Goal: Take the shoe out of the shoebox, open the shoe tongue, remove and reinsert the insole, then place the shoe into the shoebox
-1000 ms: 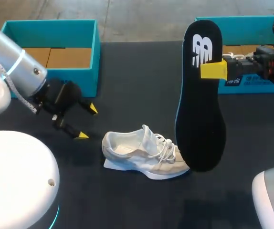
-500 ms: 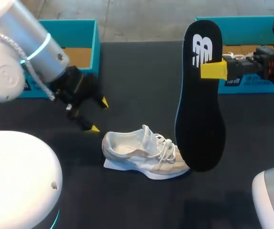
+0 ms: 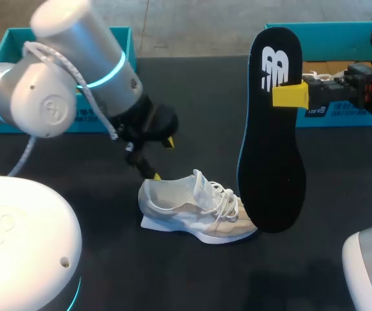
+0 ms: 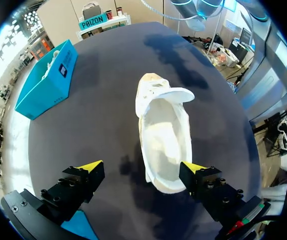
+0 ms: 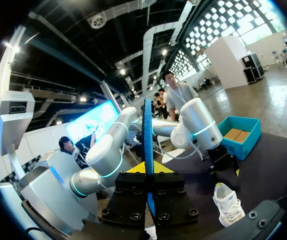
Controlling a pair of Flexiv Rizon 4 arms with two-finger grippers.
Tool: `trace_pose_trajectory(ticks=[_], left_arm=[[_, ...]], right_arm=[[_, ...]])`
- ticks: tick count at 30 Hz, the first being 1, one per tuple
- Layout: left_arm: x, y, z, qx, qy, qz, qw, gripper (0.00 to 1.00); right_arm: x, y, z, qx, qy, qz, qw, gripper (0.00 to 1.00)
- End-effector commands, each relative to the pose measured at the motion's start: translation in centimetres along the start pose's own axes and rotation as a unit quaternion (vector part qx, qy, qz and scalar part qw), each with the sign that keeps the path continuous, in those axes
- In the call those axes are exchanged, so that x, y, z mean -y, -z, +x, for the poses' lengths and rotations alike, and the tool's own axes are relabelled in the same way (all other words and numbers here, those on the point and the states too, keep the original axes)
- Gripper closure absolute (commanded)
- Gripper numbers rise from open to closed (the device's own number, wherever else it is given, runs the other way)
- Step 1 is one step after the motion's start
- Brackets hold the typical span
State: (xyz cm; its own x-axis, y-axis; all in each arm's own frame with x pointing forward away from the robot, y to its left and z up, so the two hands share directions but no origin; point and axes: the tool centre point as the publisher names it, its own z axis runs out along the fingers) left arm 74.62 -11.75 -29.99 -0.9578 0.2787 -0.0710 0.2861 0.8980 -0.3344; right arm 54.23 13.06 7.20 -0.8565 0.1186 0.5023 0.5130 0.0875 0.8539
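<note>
White and low-cut, the sneaker stands on its sole on the black table, heel toward the left side, laces loose and tongue lifted over the wide opening. The left gripper hangs just above and behind the heel with its fingers spread and nothing between them. In the left wrist view the sneaker lies ahead of the gripper, toe pointing away. Its heel reaches in between the two yellow tips, close beside one of them; whether it touches cannot be told. The right gripper is pinched on the black insole, gripping it near its upper end so that it hangs upright, its lower end high above the table. From the right wrist view the insole shows edge-on, clamped between the fingers of that gripper, with the sneaker on the table beyond. A teal shoebox sits open at the far left of the table, and a second teal shoebox at the far right, behind the right gripper.
</note>
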Motion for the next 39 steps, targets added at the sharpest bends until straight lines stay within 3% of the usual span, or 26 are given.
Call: trace_pose_trajectory(ticks=[1, 22, 36, 39], left_arm=[[1.1, -2.0, -0.9, -0.01, 0.002, -0.04, 0.999, 0.0], [3.2, -7.8, -0.8, -0.026, -0.028, -0.069, 0.997, 0.0], [3.2, -9.2, -0.9, -0.033, -0.027, -0.079, 0.996, 0.0], [3.0, -9.4, -0.9, -0.036, -0.027, -0.082, 0.996, 0.16]], right_arm=[[0.5, -1.1, 1.2, 0.026, -0.001, -0.02, 0.999, 1.0], [0.5, -1.1, 1.2, 0.026, -0.001, -0.02, 0.999, 1.0], [0.5, -1.1, 1.2, 0.026, -0.001, -0.02, 0.999, 1.0], [0.5, -1.1, 1.2, 0.026, -0.001, -0.02, 0.999, 1.0]])
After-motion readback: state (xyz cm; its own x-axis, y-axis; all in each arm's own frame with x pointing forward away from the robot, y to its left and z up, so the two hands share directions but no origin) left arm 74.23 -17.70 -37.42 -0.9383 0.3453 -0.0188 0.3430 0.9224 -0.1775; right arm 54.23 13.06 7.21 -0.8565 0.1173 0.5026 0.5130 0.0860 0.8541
